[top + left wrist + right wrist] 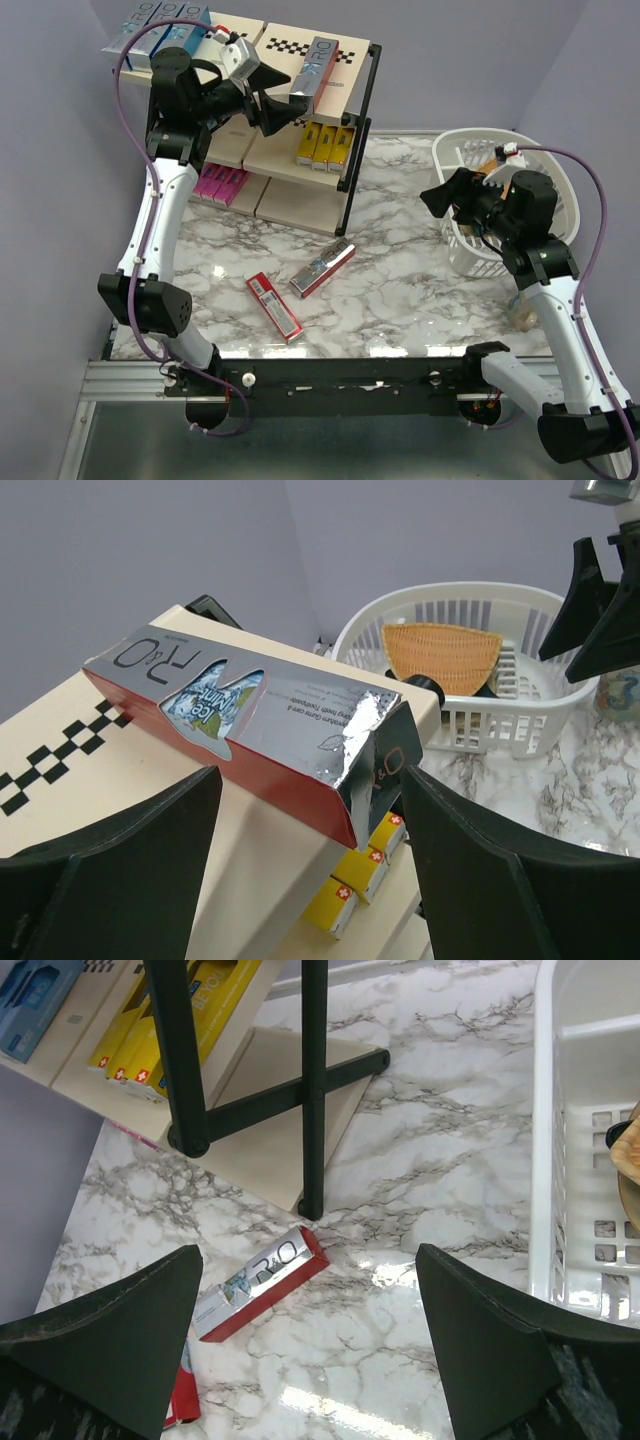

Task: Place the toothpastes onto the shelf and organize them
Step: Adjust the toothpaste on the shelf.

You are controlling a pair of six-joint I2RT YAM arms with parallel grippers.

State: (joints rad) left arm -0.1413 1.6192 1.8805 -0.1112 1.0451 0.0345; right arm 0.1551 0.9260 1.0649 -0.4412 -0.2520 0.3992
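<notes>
— What are we seeing on the shelf (283, 62)?
— We're looking at three tiers of beige boards in a black frame, with checkered strips running along the top. A silver-and-red toothpaste box (322, 65) is resting on its long edge on the right top board, and silver-blue boxes (160, 22) are crowding the top left corner.
— And lower down?
— Yellow boxes (326, 146) are lining the middle tier and pink boxes (222, 185) the lower left. We're also finding a second silver-and-red box (322, 268) and a red box (274, 306) lying flat on the marble table (420, 300), near each other but apart.
</notes>
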